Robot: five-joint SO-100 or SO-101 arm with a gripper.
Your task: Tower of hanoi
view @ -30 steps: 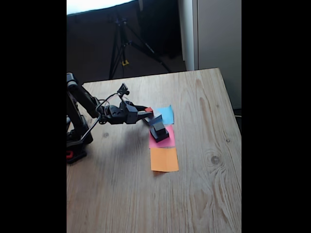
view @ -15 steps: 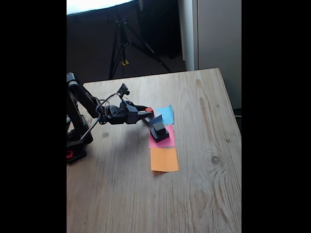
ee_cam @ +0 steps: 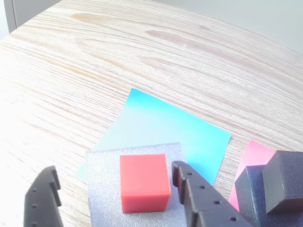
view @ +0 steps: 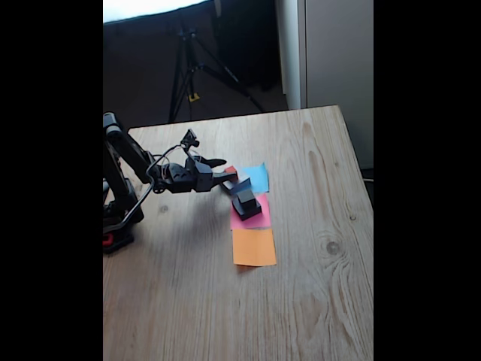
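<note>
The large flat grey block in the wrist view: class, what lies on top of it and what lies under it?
On the large flat grey block sits the tiny red cube. Under it lies the blue paper square; the part beneath the block is covered. The tool straddles the cube, open.

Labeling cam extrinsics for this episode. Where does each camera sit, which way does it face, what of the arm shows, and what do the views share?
Fixed view: raised, beyond the table's far side from the tripod, angled down across the wooden table; part of the arm at picture left, gripper reaching right toward the paper squares.
Wrist view: rides on the gripper, looking down past two black fingertips that stand apart either side of the red cube on the grey block.
Shared: red cube, blue paper, pink paper, stacked black blocks.
</note>
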